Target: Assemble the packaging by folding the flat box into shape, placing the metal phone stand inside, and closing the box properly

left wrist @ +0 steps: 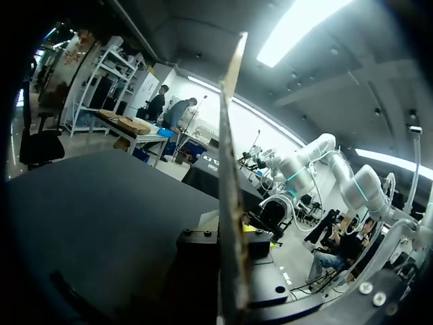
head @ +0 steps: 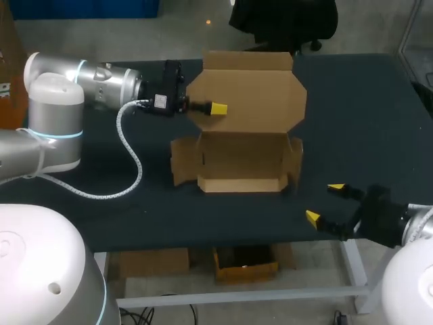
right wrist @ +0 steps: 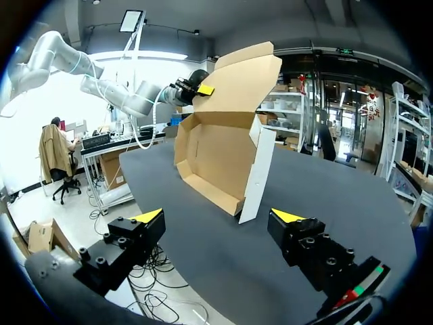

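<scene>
Dark worktop (head: 135,217) takes up most of the head view, and our box (head: 240,162) sits pretty much dead centre on it, half built. The tray part has its front wall (head: 240,184) folded up and its side flaps (head: 181,159) splayed out to either side. The lid (head: 250,95) stands up behind it, reaching toward the upper middle of the frame.

Our left gripper (head: 216,108) comes in from the left and is clamped on the lid's left edge. In its own wrist view the cardboard runs edge-on straight up between the fingers, with a finger on each side of the sheet. Our guess is that the pinch is there to stop the lid flopping and to hold the whole box steady while the flaps get sorted.

Our right gripper (head: 325,202) hovers at the lower right, well apart from the box, fingers spread wide with nothing in them. It's pointed at the box's near corner, so it looks set to do the next fold or tuck.

As for contents, the tray looks empty from above and from the right wrist view. We can't spot the phone stand anywhere on the worktop, so that step isn't done yet.
</scene>
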You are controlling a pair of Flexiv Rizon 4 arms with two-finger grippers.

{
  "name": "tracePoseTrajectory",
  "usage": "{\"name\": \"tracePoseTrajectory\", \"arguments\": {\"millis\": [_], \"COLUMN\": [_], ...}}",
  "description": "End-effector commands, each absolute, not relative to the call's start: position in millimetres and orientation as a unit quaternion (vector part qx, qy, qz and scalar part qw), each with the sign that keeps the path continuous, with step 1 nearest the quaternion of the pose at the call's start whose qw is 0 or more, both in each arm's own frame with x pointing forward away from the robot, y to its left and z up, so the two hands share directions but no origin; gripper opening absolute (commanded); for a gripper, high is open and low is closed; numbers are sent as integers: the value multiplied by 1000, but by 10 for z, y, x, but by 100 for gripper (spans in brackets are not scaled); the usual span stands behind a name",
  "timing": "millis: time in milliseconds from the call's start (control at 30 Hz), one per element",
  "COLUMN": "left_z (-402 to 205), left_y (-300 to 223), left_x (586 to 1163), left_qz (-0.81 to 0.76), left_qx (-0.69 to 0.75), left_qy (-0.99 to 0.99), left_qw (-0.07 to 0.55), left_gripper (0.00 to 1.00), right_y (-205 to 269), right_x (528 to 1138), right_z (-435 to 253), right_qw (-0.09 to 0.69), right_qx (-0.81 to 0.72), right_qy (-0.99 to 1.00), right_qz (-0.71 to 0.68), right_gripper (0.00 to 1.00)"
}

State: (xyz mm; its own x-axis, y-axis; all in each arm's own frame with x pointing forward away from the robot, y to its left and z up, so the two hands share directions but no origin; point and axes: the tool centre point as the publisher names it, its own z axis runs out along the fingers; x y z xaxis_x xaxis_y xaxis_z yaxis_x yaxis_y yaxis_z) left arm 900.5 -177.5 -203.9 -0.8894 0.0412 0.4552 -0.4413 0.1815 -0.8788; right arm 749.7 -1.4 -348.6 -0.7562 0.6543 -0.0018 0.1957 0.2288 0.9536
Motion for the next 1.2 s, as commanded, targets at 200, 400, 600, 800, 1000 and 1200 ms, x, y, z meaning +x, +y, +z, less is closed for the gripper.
{"name": "tracePoseTrajectory", "arguments": {"millis": [200, 400, 600, 800, 1000, 1200], "left_z": [-2107, -2137, -2152, -2156, -2179, -2242], "left_y": [-1751, -1734, -1717, -1700, -1692, -1675], "left_x": [8996, 8992, 8958, 8867, 8744, 8676], "left_qz": [637, 642, 646, 646, 641, 640], "left_qx": [118, 111, 97, 85, 72, 67], "left_qy": [-738, -735, -735, -741, -751, -756], "left_qw": [191, 188, 179, 161, 140, 118], "left_gripper": [0, 0, 0, 0, 0, 0], "right_y": [53, 102, 135, 139, 147, 161], "right_x": [7480, 7494, 7512, 7522, 7535, 7552], "right_z": [-3570, -3558, -3556, -3549, -3553, -3567], "right_qw": [225, 214, 207, 204, 200, 197], "right_qx": [288, 285, 282, 280, 279, 277], "right_qy": [740, 749, 755, 757, 759, 760], "right_qz": [565, 559, 555, 555, 554, 554], "right_gripper": [100, 100, 100, 100, 100, 100]}}
